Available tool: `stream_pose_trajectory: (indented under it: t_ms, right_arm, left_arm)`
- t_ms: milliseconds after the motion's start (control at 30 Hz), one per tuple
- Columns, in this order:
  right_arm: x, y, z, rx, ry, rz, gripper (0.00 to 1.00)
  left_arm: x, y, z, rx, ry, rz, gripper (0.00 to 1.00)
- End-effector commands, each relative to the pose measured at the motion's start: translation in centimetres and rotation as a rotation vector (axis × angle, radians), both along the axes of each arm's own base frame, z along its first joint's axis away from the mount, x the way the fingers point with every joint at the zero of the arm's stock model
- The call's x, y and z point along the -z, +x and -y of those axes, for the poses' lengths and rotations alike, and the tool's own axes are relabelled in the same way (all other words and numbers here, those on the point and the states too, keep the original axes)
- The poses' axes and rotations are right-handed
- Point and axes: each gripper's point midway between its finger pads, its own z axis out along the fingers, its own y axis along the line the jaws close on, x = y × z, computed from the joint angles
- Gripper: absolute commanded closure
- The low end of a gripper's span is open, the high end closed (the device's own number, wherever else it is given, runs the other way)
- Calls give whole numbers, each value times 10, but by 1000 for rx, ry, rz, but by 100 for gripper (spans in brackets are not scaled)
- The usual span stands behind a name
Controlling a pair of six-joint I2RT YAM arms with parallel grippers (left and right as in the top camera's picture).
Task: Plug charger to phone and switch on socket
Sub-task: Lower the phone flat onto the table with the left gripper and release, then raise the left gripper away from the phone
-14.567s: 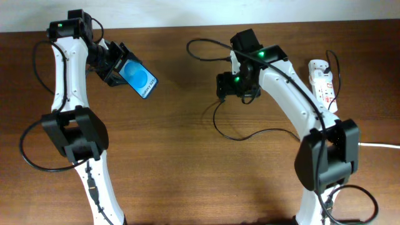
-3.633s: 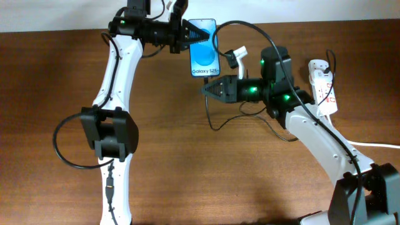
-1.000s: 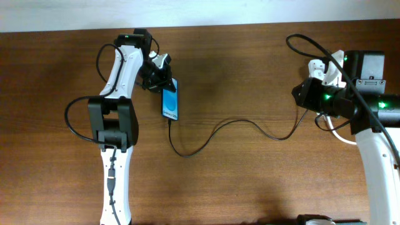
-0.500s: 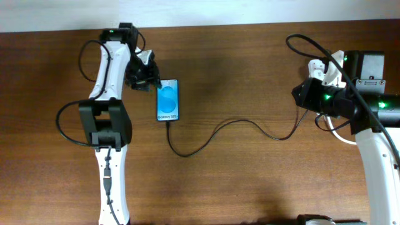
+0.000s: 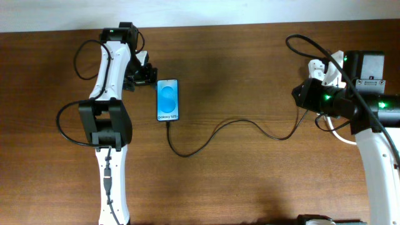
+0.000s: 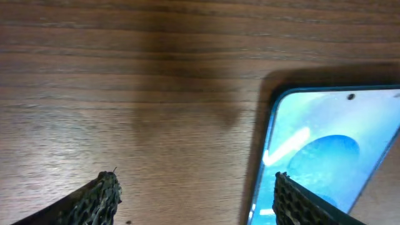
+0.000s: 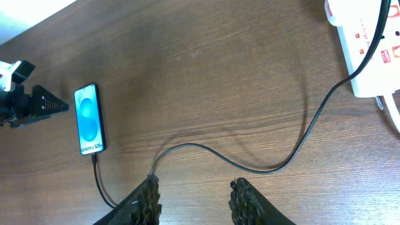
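Note:
The phone [image 5: 168, 100] lies flat on the table, its blue screen up. The charger [image 5: 250, 123], a thin black cable, is plugged into the phone's lower edge [image 7: 95, 155] and snakes right toward the socket [image 7: 369, 44], which the right arm hides from overhead. My left gripper [image 5: 150, 80] hovers open just upper left of the phone. In the left wrist view the phone [image 6: 325, 150] sits low on the right, one of the fingertips [image 6: 294, 200] over its screen. My right gripper [image 7: 195, 200] stands open high above the cable, holding nothing.
The socket's thick white cord [image 5: 340, 137] loops out beside the right arm. Both arm bases stand at the front edge of the brown wooden table [image 5: 237, 187]. A pale wall strip [image 5: 250, 9] runs along the far edge.
My left gripper has opened and let go of the phone, which now lies flat with its screen up. The gripper has moved down. The right arm has moved up and to the right.

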Motion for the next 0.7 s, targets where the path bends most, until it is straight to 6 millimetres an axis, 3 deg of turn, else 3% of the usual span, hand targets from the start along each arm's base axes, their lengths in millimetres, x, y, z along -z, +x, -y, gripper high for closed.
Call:
stream_pose_trajectory:
  t_ms: [0,233,333,367,500,567,667]
  right_arm:
    - [-10,0,5,4,-25,34,60]
    - [-10,0,5,4,-25,34,60]
    - [-10,0,5,4,-25,34,60]
    - [-10,0,5,5,-26,34,60]
    - [-10,1,8,15,-41,35,60]
    - [-10,1,8,15,-41,35,60]
    - [-10,1,9,17,-44,36,60]
  left_arm:
    - [0,5,-20,-16,37,18,7]
    - [0,6,-42,-51,38,18,4]
    - [-8,5,-47,-17,39,25,11]
    - [-17,7,-48,-14,40,40,12]
    - [-93,15,-58,-26,85,188,10]
    - [-136,11,-67,-37,124,264,6]
    - [-179,-3,-73,-35,161,323,2]
